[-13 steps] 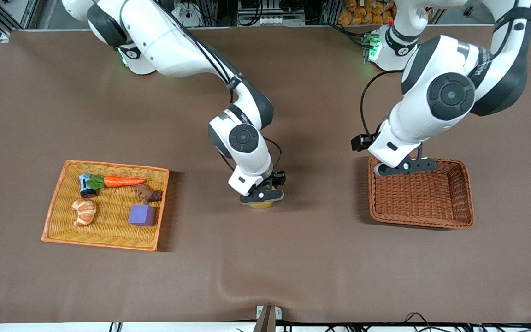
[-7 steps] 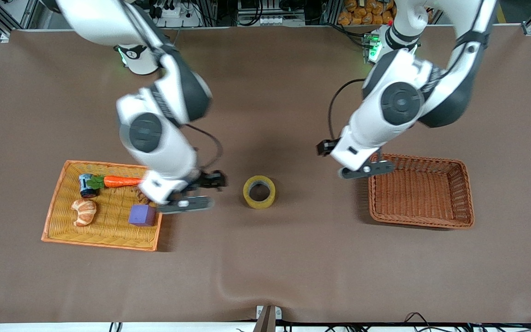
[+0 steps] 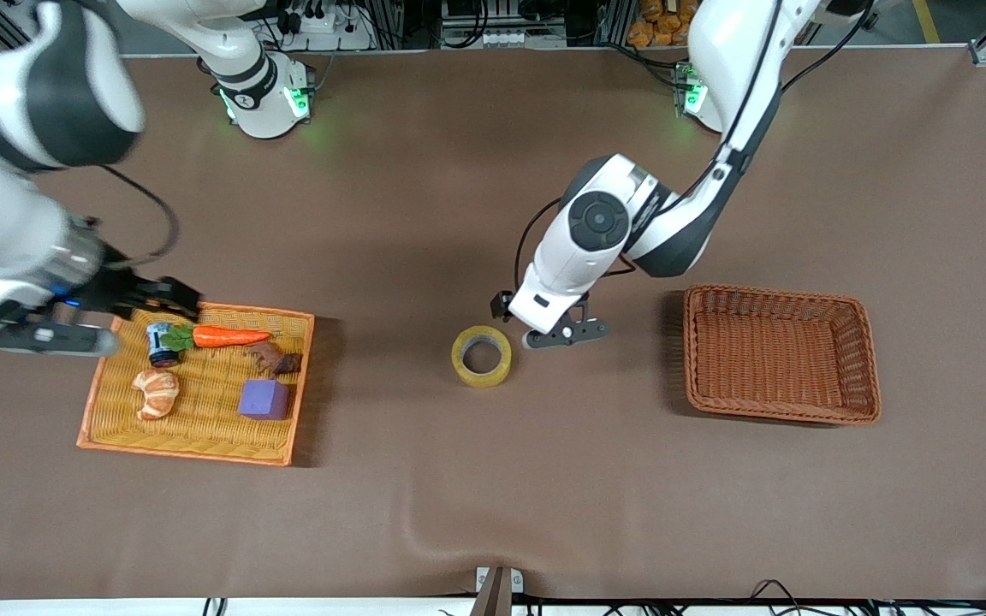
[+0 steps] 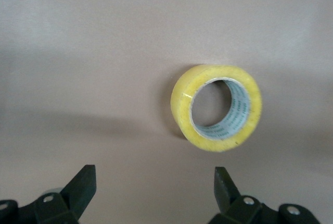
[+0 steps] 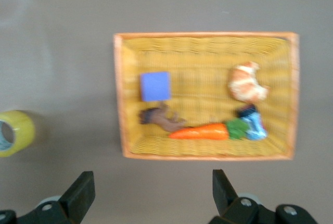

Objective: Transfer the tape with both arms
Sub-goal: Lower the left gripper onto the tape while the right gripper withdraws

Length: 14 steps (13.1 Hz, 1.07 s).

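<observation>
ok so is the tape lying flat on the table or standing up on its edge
Lying flat. The tape rests on the table with its hole facing up, between the two baskets; the open left gripper hovers beside it.

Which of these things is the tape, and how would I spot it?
Look between the yellow tray and the brown basket: the tape lies alone on the bare table, beside the left tool. It is the only yellowish ring with a wide hole.

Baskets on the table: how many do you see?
2. The yellow-orange basket lies toward the right arm's end, holding small items. The brown basket lies toward the left arm's end, with nothing visible in it.
</observation>
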Motion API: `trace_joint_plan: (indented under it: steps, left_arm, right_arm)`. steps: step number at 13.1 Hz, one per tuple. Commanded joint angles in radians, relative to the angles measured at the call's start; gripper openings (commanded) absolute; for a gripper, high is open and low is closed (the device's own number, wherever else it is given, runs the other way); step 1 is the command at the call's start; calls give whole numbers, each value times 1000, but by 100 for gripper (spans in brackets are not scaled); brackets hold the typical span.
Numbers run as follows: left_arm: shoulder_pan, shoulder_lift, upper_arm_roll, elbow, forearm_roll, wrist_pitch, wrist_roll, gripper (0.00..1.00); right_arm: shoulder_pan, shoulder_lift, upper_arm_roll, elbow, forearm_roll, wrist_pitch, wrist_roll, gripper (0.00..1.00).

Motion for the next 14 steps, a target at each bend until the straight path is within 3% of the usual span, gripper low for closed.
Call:
trace_joint_plan:
  steps: [1,7,11,13,14]
  left_arm:
    - [-12,63,7,29,80,57,-30,100]
    - [-26,152,9,30,83,290,-28,100]
    - [-27,177,9,30,82,313,-28,100]
    - [-27,183,9,30,82,317,-28,100]
    - [-27,184,9,32,83,318,-28,89]
  right_arm:
    - [-89,-86,23,-53,-4,-30,-8,100]
    - [-146,-148,26,-79,4,-77,-82,100]
    - [-130,-143,26,-145,4,12,-97,100]
    - [-127,-145,-19,-141,1,7,-182,100]
    - [-115,-148,-48,-132,1,-11,-206,100]
